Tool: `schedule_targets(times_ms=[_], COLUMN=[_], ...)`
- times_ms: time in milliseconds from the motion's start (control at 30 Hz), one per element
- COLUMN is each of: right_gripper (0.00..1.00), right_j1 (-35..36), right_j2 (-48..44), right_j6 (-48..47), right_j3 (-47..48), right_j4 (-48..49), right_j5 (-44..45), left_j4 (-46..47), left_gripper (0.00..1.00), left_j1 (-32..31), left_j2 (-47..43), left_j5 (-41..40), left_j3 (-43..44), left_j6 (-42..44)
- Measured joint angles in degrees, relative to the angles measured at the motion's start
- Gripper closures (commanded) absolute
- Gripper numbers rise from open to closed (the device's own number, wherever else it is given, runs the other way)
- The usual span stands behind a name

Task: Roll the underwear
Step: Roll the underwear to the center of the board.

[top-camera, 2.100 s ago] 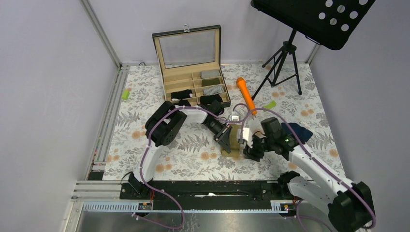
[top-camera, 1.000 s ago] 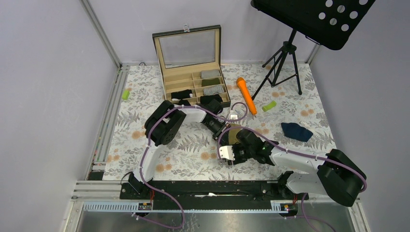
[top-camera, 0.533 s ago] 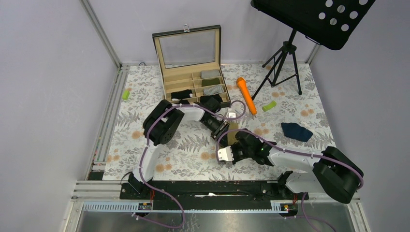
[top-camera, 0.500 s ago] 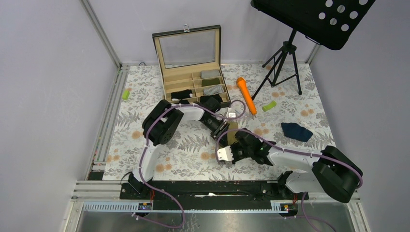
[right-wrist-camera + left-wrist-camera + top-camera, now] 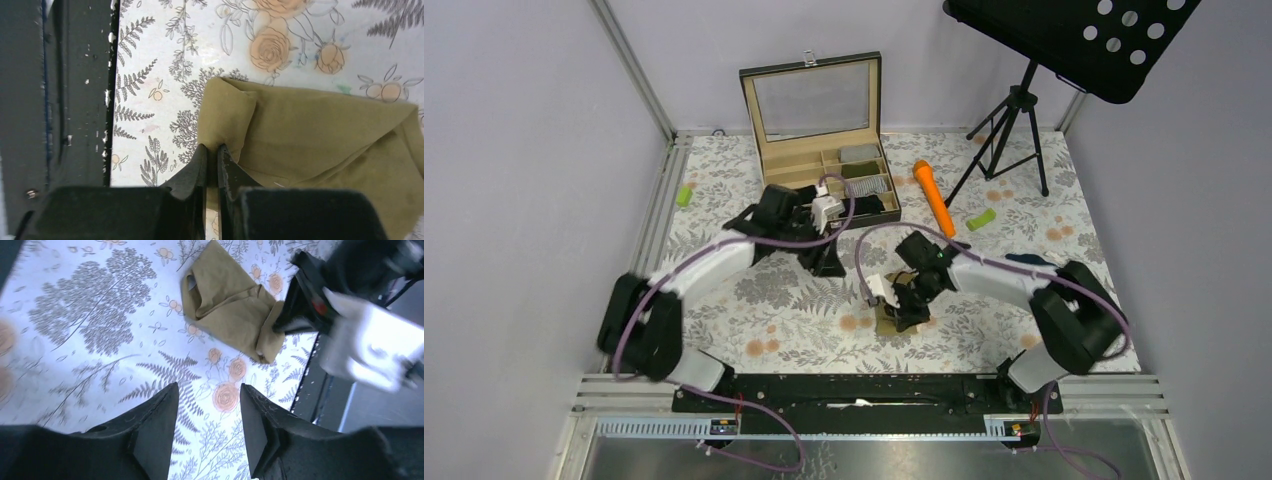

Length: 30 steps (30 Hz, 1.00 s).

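The olive-tan underwear (image 5: 320, 145) runs off the right and bottom edges of the right wrist view. The bit of fold nipped at the tips of the right claw (image 5: 211, 148) is buried between them. From above, that claw covers most of the garment. Behind its forearm only a sliver of navy underwear (image 5: 1028, 259) shows. Ahead-right of the left claw (image 5: 209, 388), the right claw's wrist is smeared with blur. Folded items in the divided case (image 5: 750, 100) beyond the left claw are too small to identify.
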Motion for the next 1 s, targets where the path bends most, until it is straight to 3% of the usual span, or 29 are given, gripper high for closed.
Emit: schedule_targets(times_ms=[200, 333, 500, 767, 900, 1000], right_gripper=[0.99, 0.99, 0.98, 0.98, 0.98, 0.98], right_j1=[-11.13, -16.68, -19.15, -19.17, -19.17, -19.17], right_j2=[16.61, 27.5, 33.86, 34.53, 34.53, 34.53], right_j6=[0.02, -0.02, 1.6, 5.57, 6.95, 7.74], right_j3=[12.5, 19.78, 23.41, 23.91, 23.89, 23.87], right_j4=[-13.2, -22.1, -27.36, -27.28, -26.93, -26.73], right_j5=[-11.74, -18.34, -22.36, -22.03, -21.86, -21.77], left_j4=[4.02, 5.25, 6.54, 15.72, 18.53, 19.47], left_gripper=[0.48, 0.48, 0.47, 0.5, 0.61, 0.78], left_j1=[-2.82, -10.29, -22.47, -29.0, -30.4, -30.91], left_j2=[-17.86, -19.39, -10.29, 7.45, 11.1, 12.11], left_j5=[-10.54, -13.86, -14.43, -16.31, -18.27, -19.71], left_j3=[-10.34, -10.88, -9.07, -4.85, -3.89, -3.67], left_j6=[3.06, 9.6, 17.62, 19.52, 19.87, 20.26])
